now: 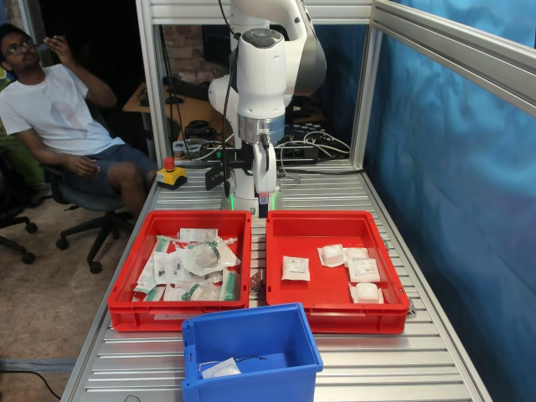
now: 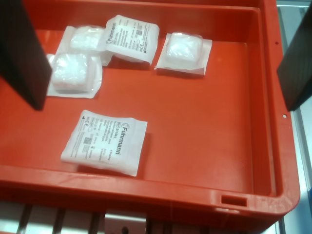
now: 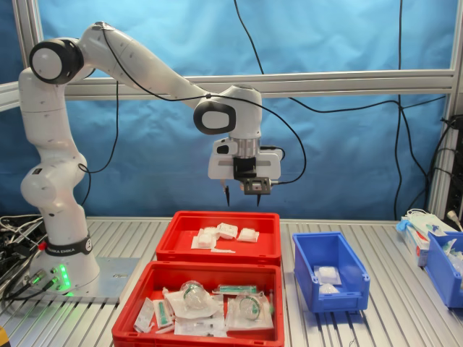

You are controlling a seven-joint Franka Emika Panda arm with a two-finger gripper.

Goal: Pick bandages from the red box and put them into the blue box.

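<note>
The red box (image 1: 322, 295) (image 3: 184, 246) holds several white square bandages (image 1: 295, 268) (image 3: 227, 230). In the wrist view they lie on its floor: one printed packet (image 2: 105, 141) alone and a cluster (image 2: 131, 31) farther off. My gripper (image 3: 242, 196) (image 1: 263, 201) hangs open and empty above this tray. Both dark fingers (image 2: 22, 48) frame the wrist view, well above the packets. The blue box (image 1: 251, 335) (image 3: 333, 249) stands beside the trays with white packets (image 3: 327, 275) inside.
A twin red tray (image 1: 126, 285) (image 3: 130, 318) is heaped with green-and-white wrappers. A man (image 1: 59, 109) sits at the first exterior view's left, near a yellow stop button (image 1: 172, 174). Another blue bin (image 3: 445, 267) sits at the second exterior view's right. Aluminium posts (image 1: 364, 92) frame the table.
</note>
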